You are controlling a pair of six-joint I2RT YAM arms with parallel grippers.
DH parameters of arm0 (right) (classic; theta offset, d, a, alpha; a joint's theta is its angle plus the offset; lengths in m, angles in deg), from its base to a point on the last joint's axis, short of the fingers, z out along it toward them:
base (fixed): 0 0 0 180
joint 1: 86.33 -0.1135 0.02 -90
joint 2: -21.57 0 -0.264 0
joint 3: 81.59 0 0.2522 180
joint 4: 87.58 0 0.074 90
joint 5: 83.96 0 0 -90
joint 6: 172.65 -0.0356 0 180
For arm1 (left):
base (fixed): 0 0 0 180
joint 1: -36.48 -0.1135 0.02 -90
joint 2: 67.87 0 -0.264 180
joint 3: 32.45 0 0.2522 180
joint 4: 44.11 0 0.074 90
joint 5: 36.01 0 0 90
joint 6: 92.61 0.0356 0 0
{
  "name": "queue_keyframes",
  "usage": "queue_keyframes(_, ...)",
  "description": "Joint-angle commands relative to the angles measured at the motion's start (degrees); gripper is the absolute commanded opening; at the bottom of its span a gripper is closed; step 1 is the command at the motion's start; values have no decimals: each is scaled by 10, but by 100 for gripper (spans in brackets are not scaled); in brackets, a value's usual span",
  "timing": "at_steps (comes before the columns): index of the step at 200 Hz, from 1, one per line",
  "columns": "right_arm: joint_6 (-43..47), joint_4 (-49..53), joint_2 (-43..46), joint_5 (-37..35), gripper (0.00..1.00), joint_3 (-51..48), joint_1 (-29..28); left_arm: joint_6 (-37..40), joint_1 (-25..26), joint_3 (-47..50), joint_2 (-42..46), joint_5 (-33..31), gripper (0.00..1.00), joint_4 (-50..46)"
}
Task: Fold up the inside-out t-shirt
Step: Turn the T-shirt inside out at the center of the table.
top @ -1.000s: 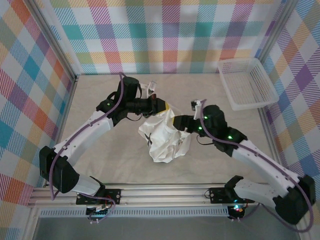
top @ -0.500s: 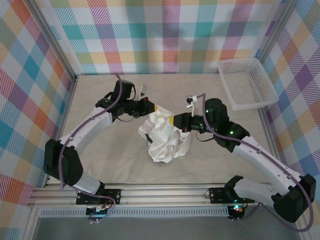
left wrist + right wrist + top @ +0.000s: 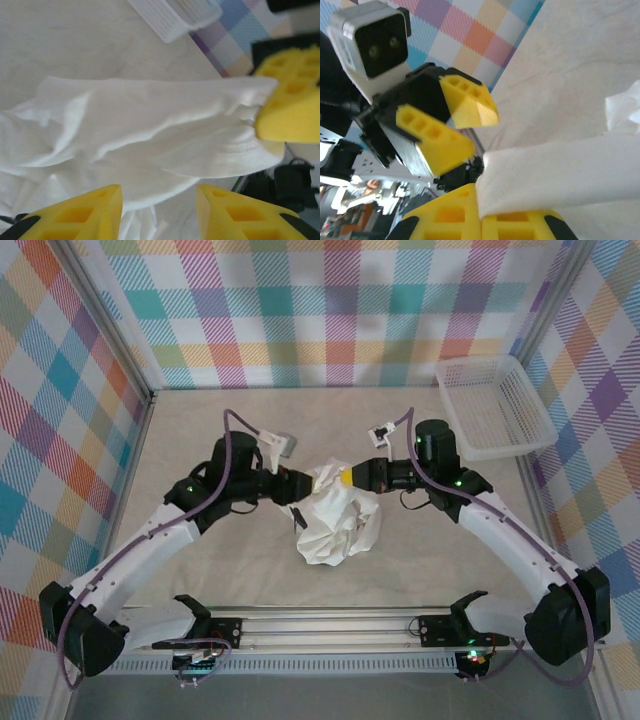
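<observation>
Early in the fold, by the look of it: opening out and straightening, with no fold laid yet. Heaped in a crumpled mound at the middle of the top view on the pale worktop (image 3: 420, 560), the inside-out t-shirt (image 3: 335, 530), upper part raised toward frame centre and pulled into a narrow strip. Pinching the end of that strip, pressed tight together at the bottom of its own wrist view, the right claw (image 3: 480, 200); also at the right edge of the left wrist view as a yellow block with cloth gathered into it and a line of hem stitching just beside the pinch. Facing it from left of centre in the top view, just beside the raised cloth, the left claw (image 3: 297, 487): fingers spread with nothing between them in the right wrist view, cloth lying just beyond the tips in its own view, contact with the fabric impossible to tell there. Well apart at the upper right of the top view, a white mesh basket (image 3: 495, 405), no part of the job. Next, most likely: bring the spread left claw onto the hem a little way along from the right claw's pinch, close on a single layer rather than a bunch, then draw the two apart to stretch the edge straight above the worktop. Thin, soft fabric, so apt to slip out or drag extra layers along if taken carelessly.
</observation>
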Motion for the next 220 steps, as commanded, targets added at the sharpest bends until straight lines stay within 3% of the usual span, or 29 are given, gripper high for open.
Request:
queue_keyframes(1,27,11,-12,83,0,33,-1,36,8,6,-51,-49,44,0)
queue_keyframes(22,47,52,-12,74,0,38,-1,48,29,-26,-117,-24,57,11)
queue_keyframes(38,53,65,1,64,0,26,-1,48,48,-36,-168,-75,69,18)
queue_keyframes(52,62,81,20,41,0,9,-1,28,52,-33,-204,-97,71,33)
queue_keyframes(59,64,89,32,26,0,-2,1,16,52,-28,-215,-98,67,49)
queue_keyframes(67,64,95,47,6,0,-15,4,2,51,-20,-223,-97,55,60)
queue_keyframes(74,62,99,60,-11,0,-27,8,-13,52,-15,-224,-100,39,89)
queue_keyframes(81,59,101,73,-25,0,-38,14,-24,52,-9,-220,-100,12,99)
queue_keyframes(86,56,105,81,-39,0,-46,18,-31,52,-7,-213,-99,0,105)
queue_keyframes(106,53,127,110,-109,1,-82,37,-60,46,-16,-175,-66,0,115)
queue_keyframes(121,50,141,120,-180,3,-128,50,-98,31,-30,-149,1,0,132)
queue_keyframes(138,40,137,120,-243,11,-181,61,-143,17,-39,-132,91,0,165)
queue_keyframes(158,44,142,111,-264,20,-190,62,-149,14,-59,-130,156,0,159)
queue_keyframes(185,81,163,136,-295,36,-155,62,-128,14,-66,-138,169,0,116)
queue_keyframes(205,156,104,195,-311,52,-170,45,-125,13,-71,-147,172,0,104)
queue_keyframes(220,240,31,248,-319,57,-202,13,-130,13,-74,-152,172,0,109)
